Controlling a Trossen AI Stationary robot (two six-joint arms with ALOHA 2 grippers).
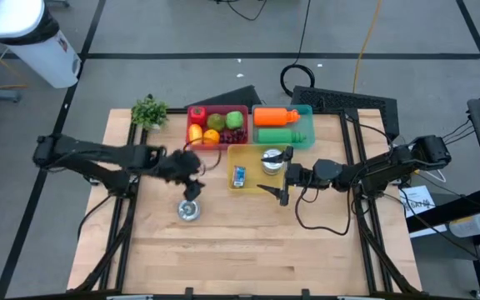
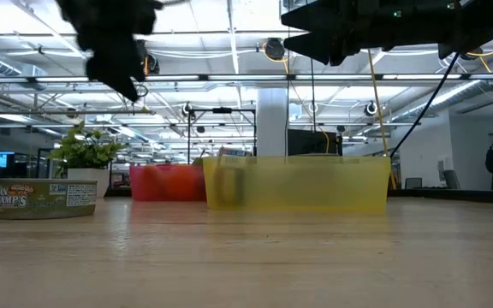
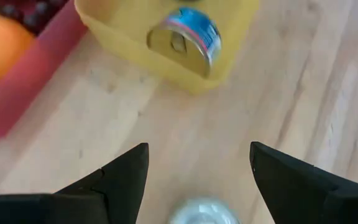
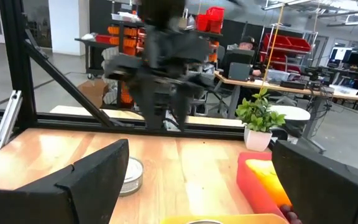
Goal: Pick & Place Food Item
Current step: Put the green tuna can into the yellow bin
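Light wooden tabletop point(image 1: 248, 250), planked, seen from above, with items grouped along its far half. A small potted plant point(image 1: 149, 111) stands at the far left corner. Beside it lies a red bin point(image 1: 192, 112) holding fruit, and just right of that a teal bin point(image 1: 308, 125) holding an orange and a green bottle. A yellow bin point(image 1: 232, 152) sits directly in front of these two, containing a blue-labelled can on its side and a second can upright. A single tin can point(image 1: 189, 210) stands alone on the bare wood, in front of the yellow bin and to its left, apart from it.
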